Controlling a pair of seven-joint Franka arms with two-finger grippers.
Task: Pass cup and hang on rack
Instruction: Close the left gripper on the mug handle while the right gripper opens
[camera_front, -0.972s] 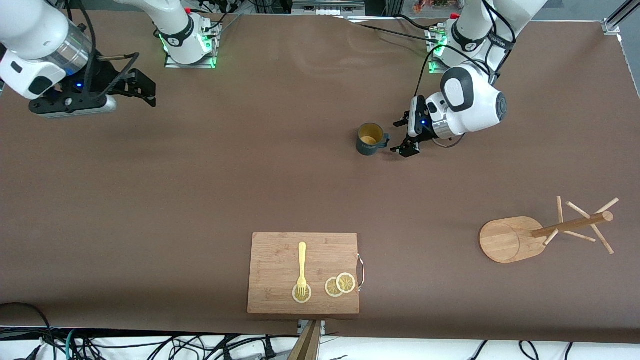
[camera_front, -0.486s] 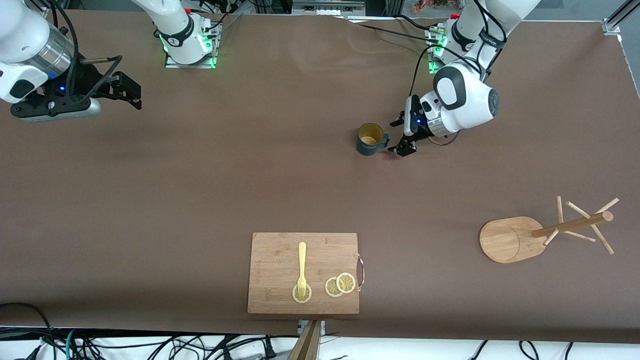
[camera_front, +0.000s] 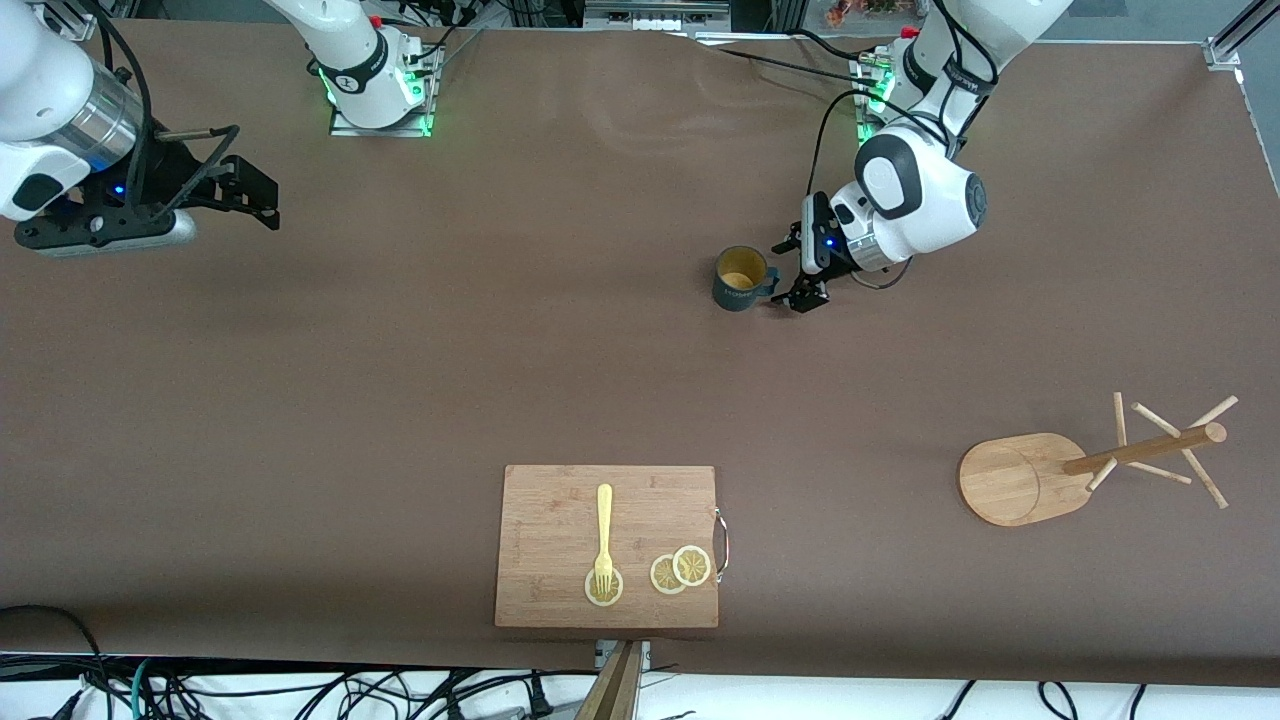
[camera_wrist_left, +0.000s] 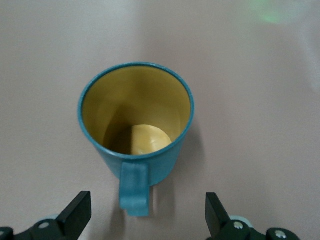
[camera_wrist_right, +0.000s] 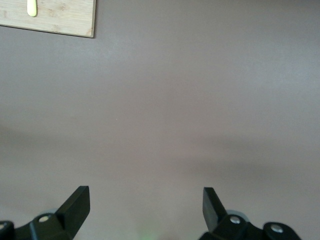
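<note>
Cup: small dark teal smooth mug (camera_front: 742, 278) upright on brown desk (camera_front: 400, 350); yellowish-tan inside, nothing in it
Left gripper (camera_front: 805, 272): fingers apart, just beside handle
Right gripper (camera_front: 262, 198): fingers apart, waiting over desk

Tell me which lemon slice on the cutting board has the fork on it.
The lone slice, set toward the right arm's end of the cutting board: the yellow fork has its tines on it. The other two slices overlap each other beside the board's metal handle, with nothing on them.
</note>
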